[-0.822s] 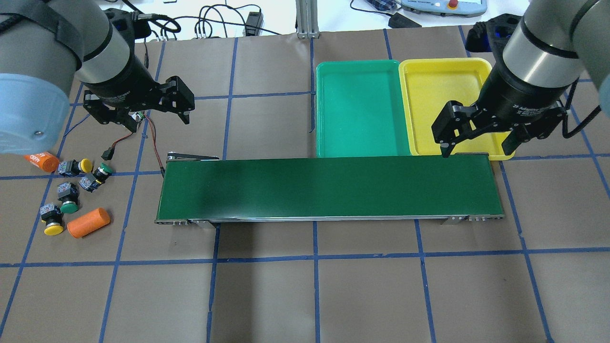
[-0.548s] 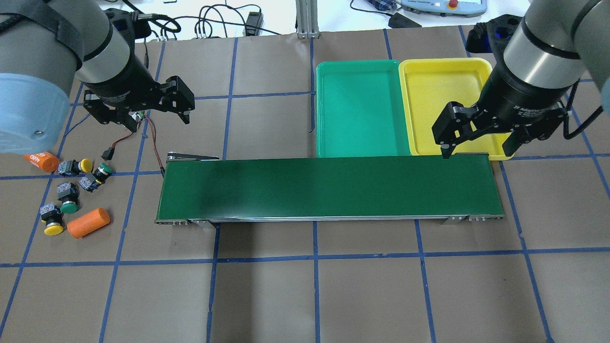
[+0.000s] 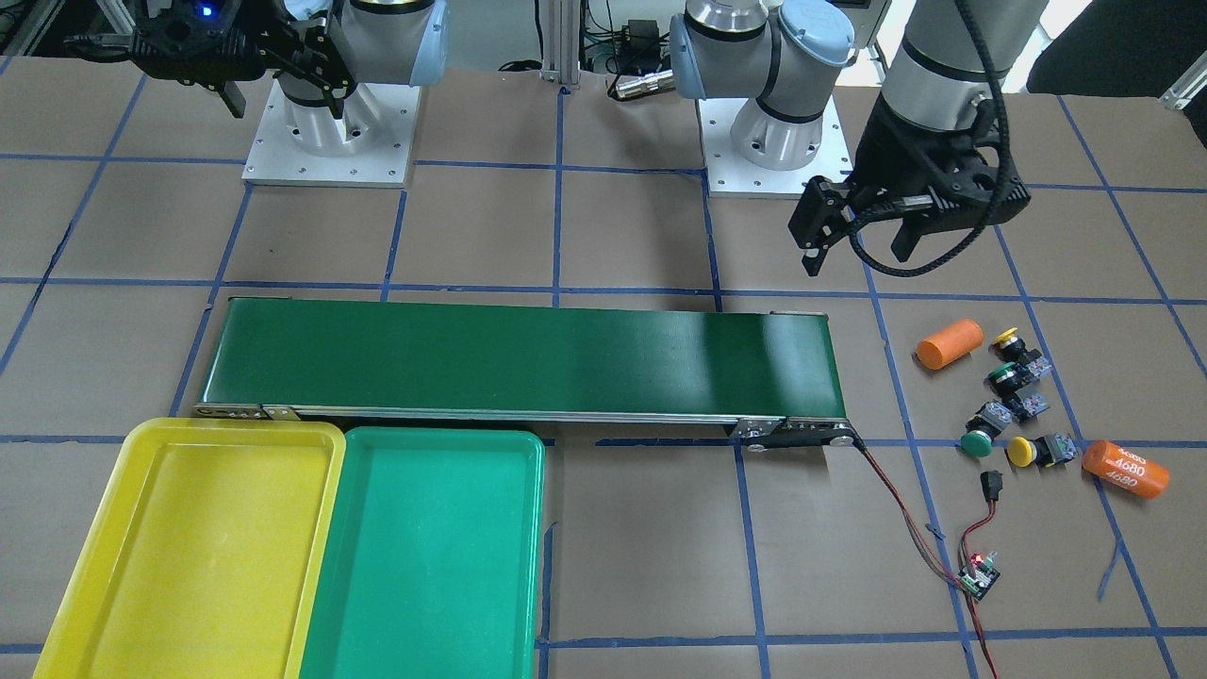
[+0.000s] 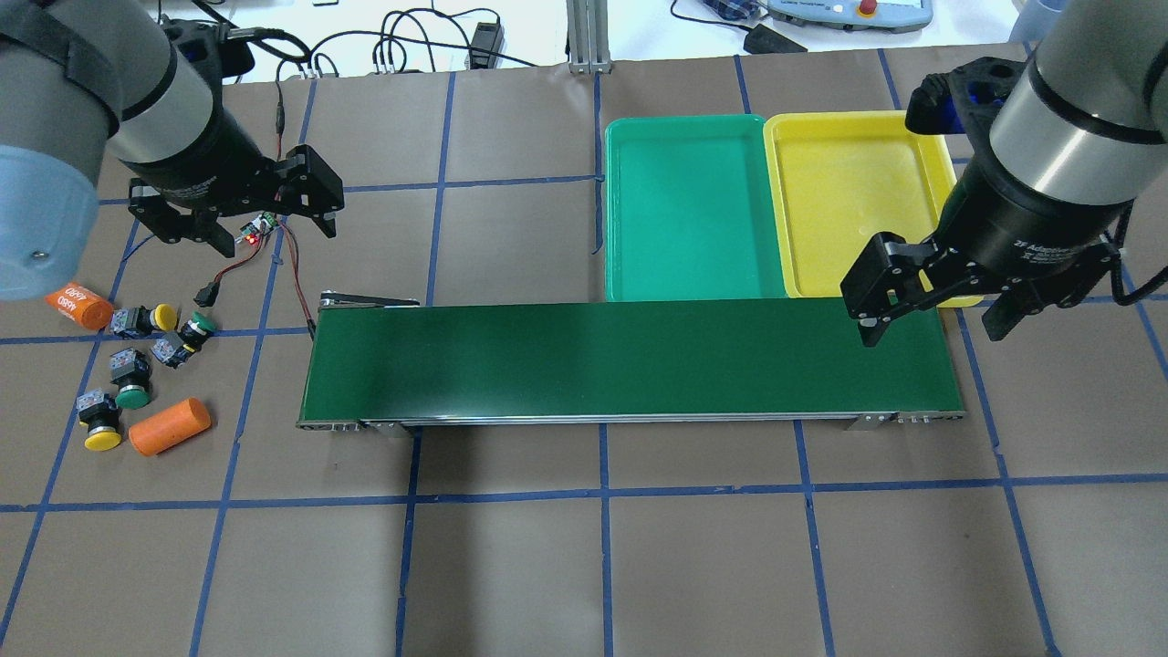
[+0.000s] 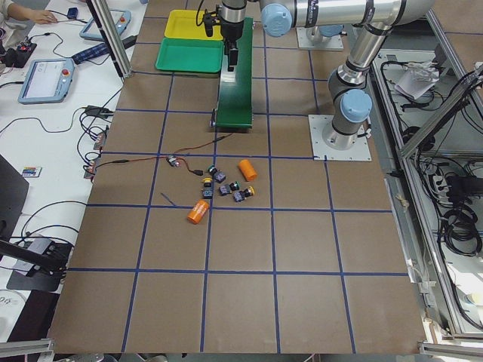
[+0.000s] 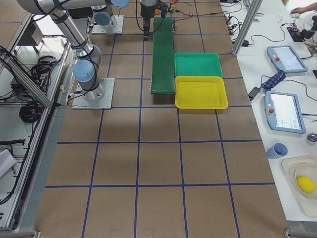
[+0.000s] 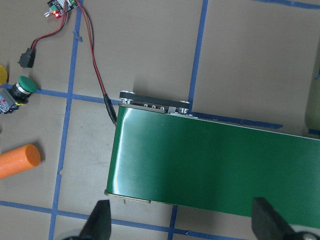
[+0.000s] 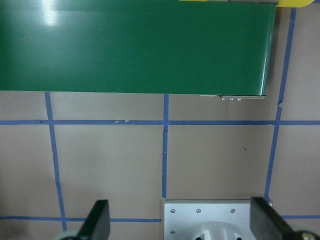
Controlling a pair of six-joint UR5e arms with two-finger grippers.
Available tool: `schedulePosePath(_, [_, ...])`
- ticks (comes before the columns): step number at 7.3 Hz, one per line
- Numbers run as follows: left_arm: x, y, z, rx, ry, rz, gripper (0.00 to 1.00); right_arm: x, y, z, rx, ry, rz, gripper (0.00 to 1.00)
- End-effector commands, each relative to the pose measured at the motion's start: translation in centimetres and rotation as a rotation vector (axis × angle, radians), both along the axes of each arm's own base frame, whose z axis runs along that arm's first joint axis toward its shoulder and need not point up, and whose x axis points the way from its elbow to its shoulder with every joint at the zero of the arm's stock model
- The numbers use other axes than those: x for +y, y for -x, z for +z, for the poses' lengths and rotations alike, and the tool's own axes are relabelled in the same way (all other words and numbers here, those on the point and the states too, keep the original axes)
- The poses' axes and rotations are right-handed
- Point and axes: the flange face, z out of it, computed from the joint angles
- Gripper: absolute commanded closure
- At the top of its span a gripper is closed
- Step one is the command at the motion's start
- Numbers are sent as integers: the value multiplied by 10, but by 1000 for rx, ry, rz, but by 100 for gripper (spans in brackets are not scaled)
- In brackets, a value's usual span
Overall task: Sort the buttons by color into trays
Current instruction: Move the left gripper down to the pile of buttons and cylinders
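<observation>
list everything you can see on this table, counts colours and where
yellow-capped buttons: 2, yellow caps on dark bodies, in the cluster on the table's left end
green-capped buttons: 2, green caps, same cluster
orange cylinders: 2, orange, one marked 4680, at the cluster's edges
conveyor belt: 1, dark green, mid-table
green tray: 1, green, empty, beyond the belt's right half
yellow tray: 1, yellow, empty, beside the green tray on its right
circuit board: 1, red light lit, wired to the belt's left end
table: 1, brown with a blue tape grid
left gripper: 1, black, open, above the belt's left end
right gripper: 1, black, open, over the bare table on the robot's side of the belt
</observation>
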Motion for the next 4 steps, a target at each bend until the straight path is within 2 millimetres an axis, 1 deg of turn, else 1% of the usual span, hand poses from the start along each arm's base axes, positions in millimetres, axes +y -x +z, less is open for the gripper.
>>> schedulePosePath(1, [-1, -32, -2, 0, -8, 32, 0, 3, 0, 3, 3, 5, -1, 0])
schedulePosePath(2, [1, -36, -5, -7, -12, 35, 0, 4, 1, 2, 12, 2, 2, 0])
schedulePosePath(3, [-1, -47, -6, -6, -12, 55, 0, 9, 1, 4, 13, -11, 2, 0])
schedulePosePath(4, [-2, -72, -12, -3, -24, 105, 0, 10, 1, 5, 13, -8, 2, 0])
